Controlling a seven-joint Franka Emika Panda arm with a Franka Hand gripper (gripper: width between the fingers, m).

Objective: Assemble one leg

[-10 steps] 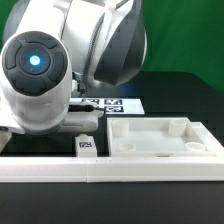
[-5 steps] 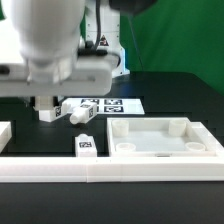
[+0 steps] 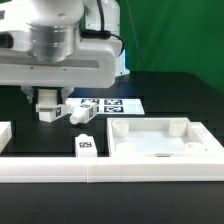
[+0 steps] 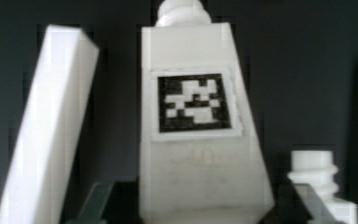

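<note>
My gripper (image 3: pixel 48 108) hangs over the dark table at the exterior view's left, shut on a white leg (image 3: pixel 78 112). The leg lies level and looks like a short square block in the exterior view. In the wrist view this leg (image 4: pixel 202 110) fills the middle with its square tag facing the camera. Its near end sits between my dark fingers (image 4: pixel 115 205), which press on both its sides. A second leg (image 3: pixel 86 147) with a tag lies in front of it on the table. That leg also shows in the wrist view (image 4: pixel 314 172).
The large white tabletop (image 3: pixel 120 150) lies at the exterior view's right. The marker board (image 3: pixel 112 103) lies behind the held leg. A long white rail (image 3: pixel 110 172) runs along the front. Another white part (image 3: pixel 3 135) sits at the far left. A long white strip (image 4: pixel 51 120) lies beside the held leg.
One second ago the arm's body filled the exterior view's left. It has swung away, showing the gripper with the leg in it. Over the last second the leg has moved up and sideways.
</note>
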